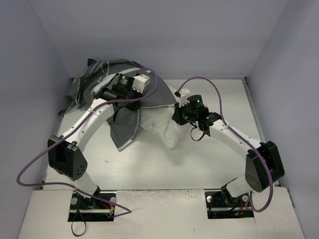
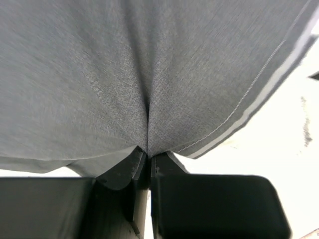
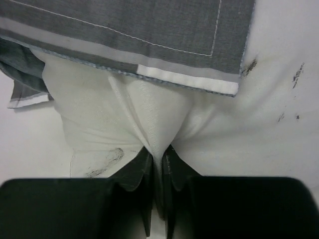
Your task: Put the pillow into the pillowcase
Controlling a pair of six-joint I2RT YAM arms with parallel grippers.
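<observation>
1. Gripped a fold of the pillowcase (image 2: pixel 149 74) tight in the left jaws, fabric draped from 11 o'clock to centre.
2. Pinched the pillow (image 3: pixel 149 114) in the closed right jaws at the centre of the surface (image 1: pixel 209 164).
3. Judged early: tucked only under the hem, not yet inside.

The right gripper (image 3: pixel 157 154) sits at 6 o'clock, its two dark fingers pinched together on a raised fold of the white pillow (image 3: pixel 149 114). The pinched cloth runs up in a crease toward 12 o'clock. There the charcoal pillowcase (image 3: pixel 129 25) lies over the pillow's far part, its pale striped hem slanting from 10 toward 2 o'clock. Another bit of it pokes out at 9 o'clock. A grey smudge (image 3: pixel 104 162) marks the pillow at 8 o'clock. At 2 o'clock the white pillow (image 3: pixel 279 124) carries dark scuff marks (image 3: pixel 250 66).
</observation>
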